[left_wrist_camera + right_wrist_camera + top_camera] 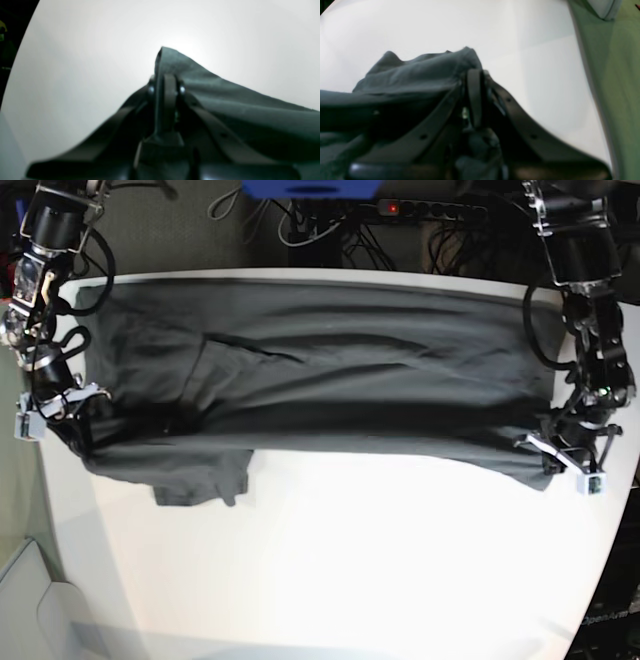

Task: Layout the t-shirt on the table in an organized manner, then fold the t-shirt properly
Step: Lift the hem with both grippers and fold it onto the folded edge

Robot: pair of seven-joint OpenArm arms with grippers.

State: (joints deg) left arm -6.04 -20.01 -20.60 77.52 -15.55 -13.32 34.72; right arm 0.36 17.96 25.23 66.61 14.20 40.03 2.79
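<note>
The dark charcoal-grey t-shirt (320,380) is stretched wide across the far half of the white table (350,570). A sleeve (195,480) hangs down at its near left. At the base view's right, my left gripper (548,458) is shut on the shirt's right edge; in its wrist view the cloth (225,100) peaks at the pinched fingertips (167,82). On the opposite side, my right gripper (82,420) is shut on the shirt's left edge, with the fabric (420,72) bunched at its fingertips (474,82).
Cables and a power strip (420,208) lie on the floor beyond the table's far edge. Bare white tabletop fills the near half. In the right wrist view a green floor (615,87) shows past the table's edge.
</note>
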